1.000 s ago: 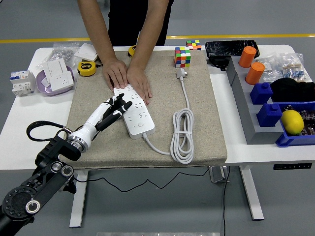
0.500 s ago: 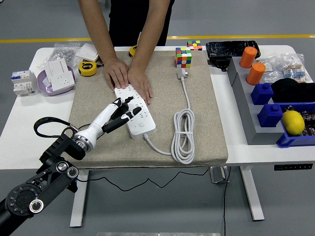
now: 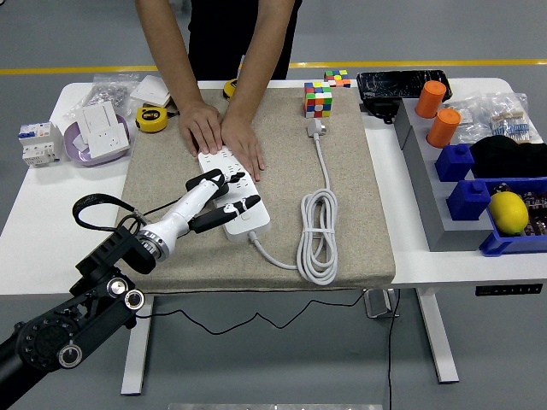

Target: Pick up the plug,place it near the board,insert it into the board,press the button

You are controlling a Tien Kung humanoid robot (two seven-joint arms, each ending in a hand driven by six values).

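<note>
A white power strip point(image 3: 240, 202) lies on the tan mat point(image 3: 342, 222). A person's two hands point(image 3: 220, 132) press flat on its far end. My left hand point(image 3: 224, 198) reaches over the strip's near half, fingers spread and holding nothing, black fingertips point(image 3: 250, 203) over the near end. The white plug point(image 3: 315, 128) lies at the mat's far side, below a colour cube point(image 3: 317, 99). Its cable runs down into a coil point(image 3: 317, 235) and back to the strip. My right hand is out of view.
Left of the mat sit a breaker point(image 3: 38, 142), a purple dish with a socket point(image 3: 98, 137) and a yellow tape measure point(image 3: 151, 119). On the right stand orange cylinders point(image 3: 436, 112), blue bins point(image 3: 504, 213) with a lemon point(image 3: 508, 211), and a grey rack point(image 3: 427, 184).
My left arm has advanced to the right, carrying the hand from the strip's left edge to over its near end. The person's hands have stayed put.
</note>
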